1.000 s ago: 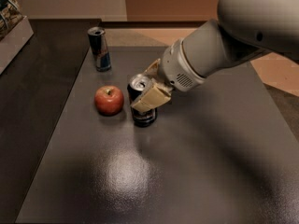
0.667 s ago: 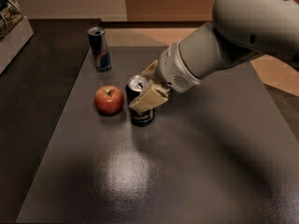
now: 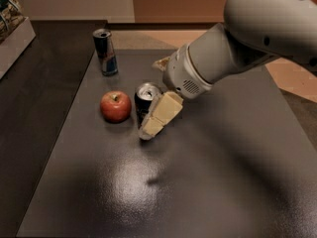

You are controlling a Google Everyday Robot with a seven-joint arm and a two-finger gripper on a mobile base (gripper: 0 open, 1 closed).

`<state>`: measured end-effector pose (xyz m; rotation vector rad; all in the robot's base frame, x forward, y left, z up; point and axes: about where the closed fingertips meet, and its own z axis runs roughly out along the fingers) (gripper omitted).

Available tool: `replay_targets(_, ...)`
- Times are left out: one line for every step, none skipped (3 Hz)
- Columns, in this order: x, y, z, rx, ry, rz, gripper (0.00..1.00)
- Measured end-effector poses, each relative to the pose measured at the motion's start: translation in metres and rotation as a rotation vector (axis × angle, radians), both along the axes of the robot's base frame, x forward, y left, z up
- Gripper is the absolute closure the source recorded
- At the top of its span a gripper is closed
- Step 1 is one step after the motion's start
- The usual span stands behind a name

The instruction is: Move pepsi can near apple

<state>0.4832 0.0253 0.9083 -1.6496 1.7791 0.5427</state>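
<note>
The pepsi can (image 3: 144, 102), dark with a silver top, stands upright on the dark table (image 3: 208, 182), close to the right of the red apple (image 3: 115, 106), with a small gap between them. My gripper (image 3: 148, 124) reaches down from the upper right and is open at the can. One pale finger (image 3: 162, 112) lies along the can's right front side. The other finger shows above and behind the can.
A taller slim blue-and-silver can (image 3: 105, 52) stands at the back left of the table. A box (image 3: 14, 31) sits on the dark counter at the far left. My large grey arm (image 3: 237, 43) covers the back right of the table.
The can stays next to the apple. The arm has shifted only a little. The apple and the slim can have not moved.
</note>
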Motion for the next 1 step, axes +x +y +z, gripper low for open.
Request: replay_targets(0.0,0.0001,0.0,0.0,0.0,0.0,0.0)
